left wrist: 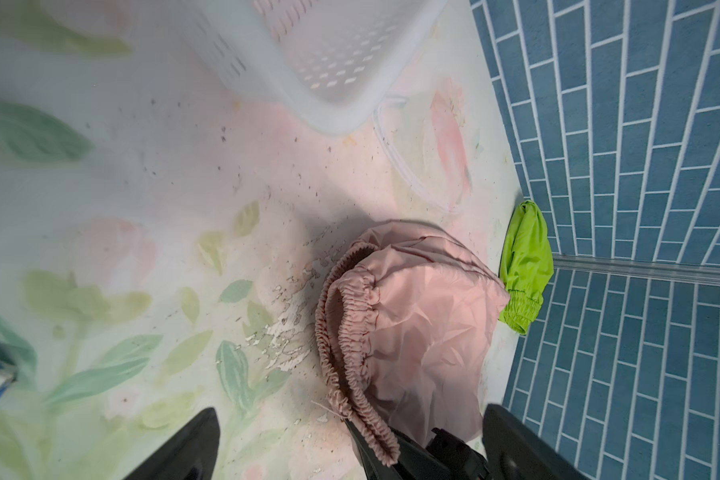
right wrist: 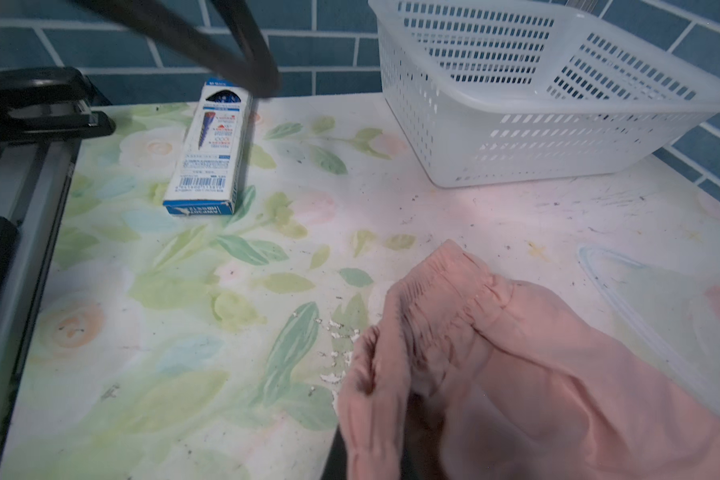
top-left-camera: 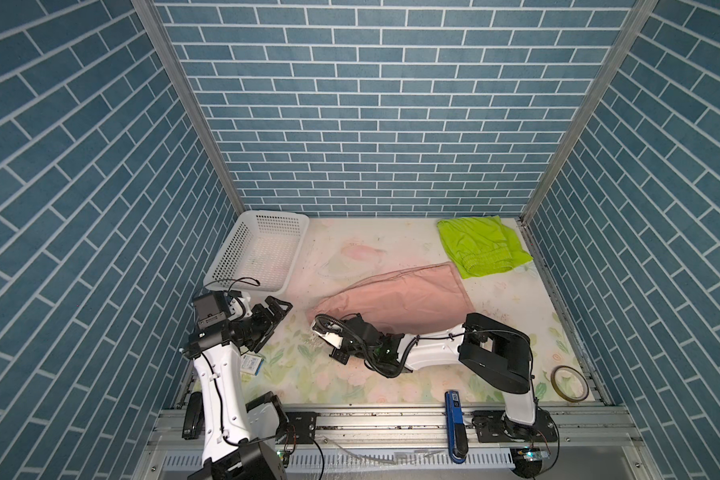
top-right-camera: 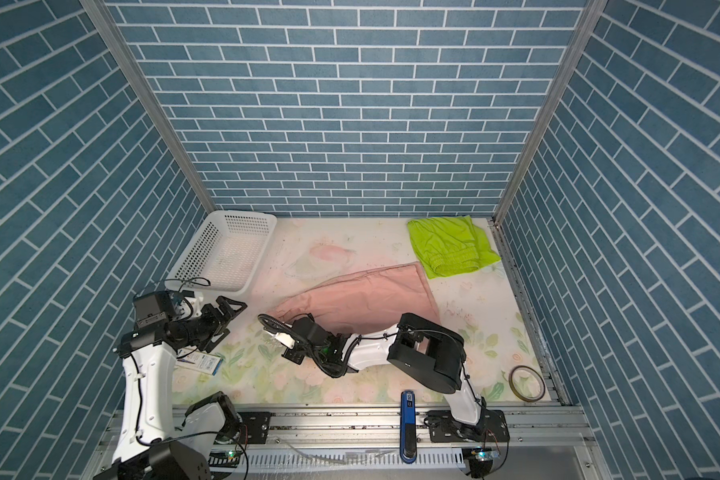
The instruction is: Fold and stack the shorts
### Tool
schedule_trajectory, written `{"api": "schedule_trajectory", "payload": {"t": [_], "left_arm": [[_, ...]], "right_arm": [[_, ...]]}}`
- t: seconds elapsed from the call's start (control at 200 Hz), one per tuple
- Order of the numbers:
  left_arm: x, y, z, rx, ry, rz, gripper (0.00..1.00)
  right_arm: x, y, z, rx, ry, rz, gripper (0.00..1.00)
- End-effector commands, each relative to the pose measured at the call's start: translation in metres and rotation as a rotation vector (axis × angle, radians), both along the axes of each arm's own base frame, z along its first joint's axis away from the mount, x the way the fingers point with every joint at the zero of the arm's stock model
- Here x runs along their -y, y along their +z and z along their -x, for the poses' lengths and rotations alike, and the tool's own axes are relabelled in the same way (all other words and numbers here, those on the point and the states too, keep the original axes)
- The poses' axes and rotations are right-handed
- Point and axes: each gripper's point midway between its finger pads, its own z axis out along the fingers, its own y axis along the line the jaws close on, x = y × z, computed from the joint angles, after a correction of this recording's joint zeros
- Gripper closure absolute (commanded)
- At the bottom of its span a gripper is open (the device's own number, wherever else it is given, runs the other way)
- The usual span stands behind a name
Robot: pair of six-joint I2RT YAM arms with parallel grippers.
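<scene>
Blue brick-print walls on three sides; floral-print tabletop (top-left-camera: 350,386) below, print flaking near frame centre. Pink shorts (top-left-camera: 400,297) at centre of both top views, lying flat on a diagonal: hem toward upper right, gathered waistband toward lower left. Right tool (left wrist: 385,451) reaching across to frame centre, clenched on the near end of that waistband; band bunched up around it in the right wrist view. Left tool (top-left-camera: 277,309) at left of frame, released, jaws wide apart, clear of all fabric, just beside the near corner of the white perforated basket (top-left-camera: 273,214). Lime-green shorts (top-left-camera: 481,245) at upper right, bundled in the tabletop's back corner, elastic band facing frame bottom, lower-left corner touching the pink hem. Blue-and-white carton (right wrist: 208,158) flat on the tabletop at lower left, partly under the left arm. Tape roll (top-left-camera: 568,382) flat at lower right, well apart from both pairs. Not stacked yet: two pairs side by side, only edges meeting.
</scene>
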Motion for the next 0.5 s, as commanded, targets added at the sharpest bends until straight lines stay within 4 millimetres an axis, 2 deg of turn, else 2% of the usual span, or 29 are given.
{"api": "schedule_trajectory", "payload": {"t": [0.0,0.235,0.495], "left_arm": [[0.016,-0.003,-0.012,0.030,-0.007,0.076,0.00],[0.035,-0.040,-0.025,-0.012,-0.015,0.142,0.00],[0.048,-0.058,-0.040,0.001,-0.030,0.146,0.00]], "right_arm": [[-0.010,0.045,0.002,-0.005,0.021,-0.164,1.00],[-0.012,0.040,0.002,-0.006,0.025,-0.157,1.00],[-0.014,0.035,0.002,-0.002,0.034,-0.151,1.00]]}}
